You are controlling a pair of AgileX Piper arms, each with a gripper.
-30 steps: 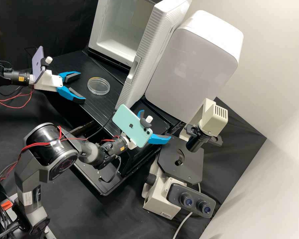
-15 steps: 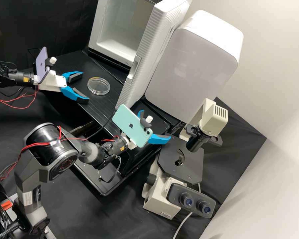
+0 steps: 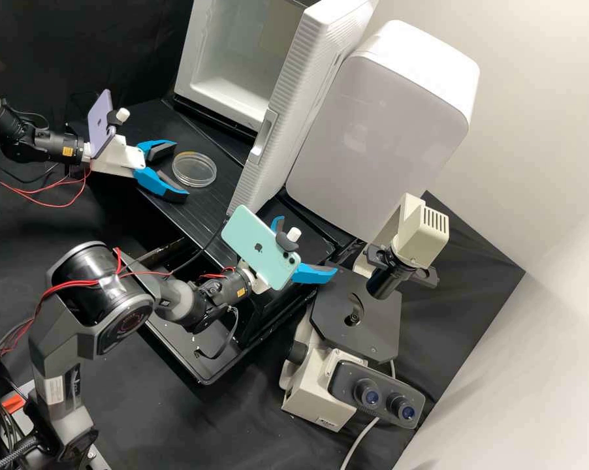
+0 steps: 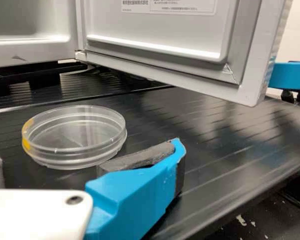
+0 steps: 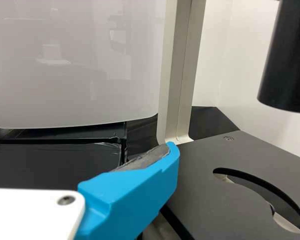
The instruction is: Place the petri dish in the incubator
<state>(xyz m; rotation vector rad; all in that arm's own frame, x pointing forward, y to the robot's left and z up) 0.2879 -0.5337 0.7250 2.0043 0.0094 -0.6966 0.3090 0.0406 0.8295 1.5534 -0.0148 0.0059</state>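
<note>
Upper left, we see the left gripper (image 3: 179, 169) spread wide, empty, beside the round clear petri dish (image 3: 195, 169); its wrist view cuts one finger off.

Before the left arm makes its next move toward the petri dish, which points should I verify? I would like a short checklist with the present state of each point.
1. The incubator door is open: ok.
2. The left gripper is open: ok, fingers apart.
3. The petri dish lies flat on the black tray, lid level: ok.
4. The dish sits fully between the fingers: not ok, only its near edge lies at the fingertips.
5. The finger height matches the dish's wall: cannot tell.
</note>
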